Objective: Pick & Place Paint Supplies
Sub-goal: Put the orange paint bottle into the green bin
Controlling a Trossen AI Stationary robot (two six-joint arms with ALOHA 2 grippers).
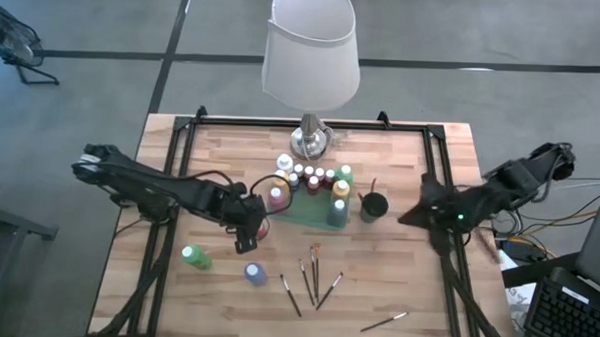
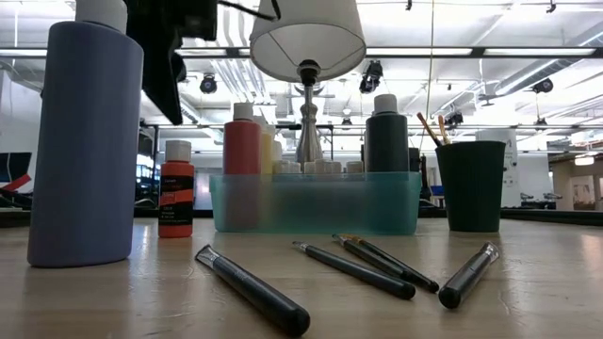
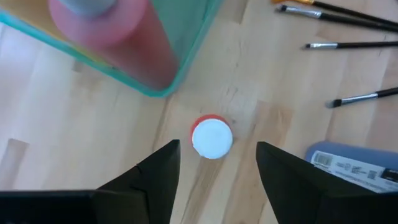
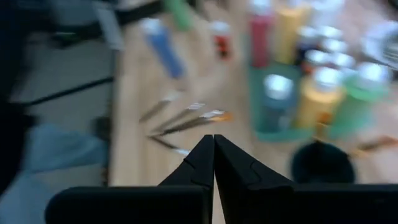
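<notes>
A small red paint bottle (image 3: 212, 137) with a white cap stands upright on the wood table, just off the corner of the teal tray (image 3: 186, 59). My left gripper (image 3: 217, 168) hovers above it, open, one finger on either side of the cap and touching nothing. In the high view this gripper (image 1: 250, 230) is beside the tray's left end. The tray (image 1: 314, 211) holds several capped bottles. Loose paintbrushes (image 1: 311, 274) lie on the table nearer the front. My right gripper (image 4: 213, 155) is shut and empty, raised at the table's right side (image 1: 408, 217).
A white-shaded lamp (image 1: 311, 49) stands behind the tray. A dark cup (image 1: 374, 204) with brushes stands at the tray's right. A blue bottle (image 1: 255, 274) and a green bottle (image 1: 195, 256) are at the front left. One brush (image 1: 385, 322) lies at the front right.
</notes>
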